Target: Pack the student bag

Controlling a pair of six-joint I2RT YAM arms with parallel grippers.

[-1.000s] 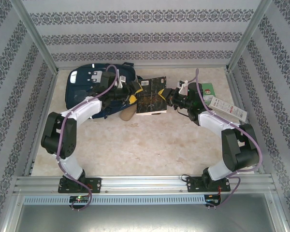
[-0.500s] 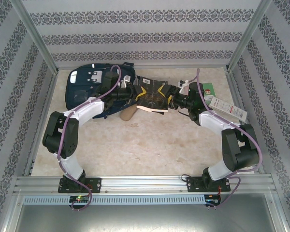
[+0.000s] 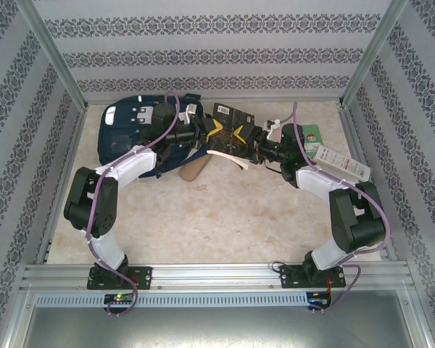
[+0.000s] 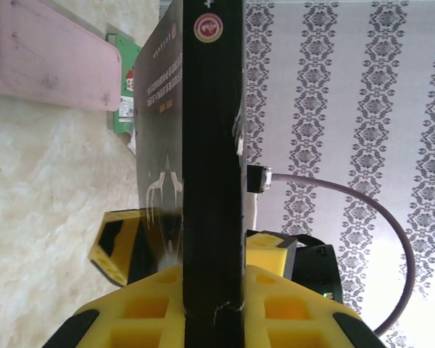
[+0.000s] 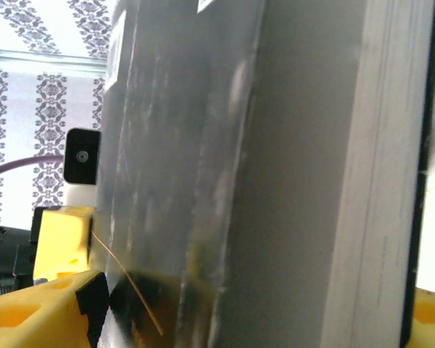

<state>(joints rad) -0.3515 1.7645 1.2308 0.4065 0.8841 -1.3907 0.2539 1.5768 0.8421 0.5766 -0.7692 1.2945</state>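
The left gripper (image 4: pixel 214 308) is pinched on a black book (image 3: pixel 230 134): in the left wrist view its yellow fingers (image 4: pixel 148 304) press against either side of the book's spine. The right gripper (image 3: pixel 264 149) has its fingers (image 5: pixel 29 319) spread wide, one on each side of the book's thickness; whether they touch it cannot be told. The book hangs tilted above the table (image 3: pixel 225 217) between the two grippers, its white page edge facing down.

The left arm bends out to the left at the elbow, and its forearm reaches up and right across the near edge of the student bag (image 3: pixel 127 127). The right arm bends out to the right and reaches up and left.

The student bag lies flat at the far left of the pale marbled table, just beside the book. A tan rounded object (image 3: pixel 192 172) lies close to it. A green card (image 3: pixel 313 135) and a long white box (image 3: pixel 341 163) lie at the far right. Striped patterned walls and a metal frame enclose the table
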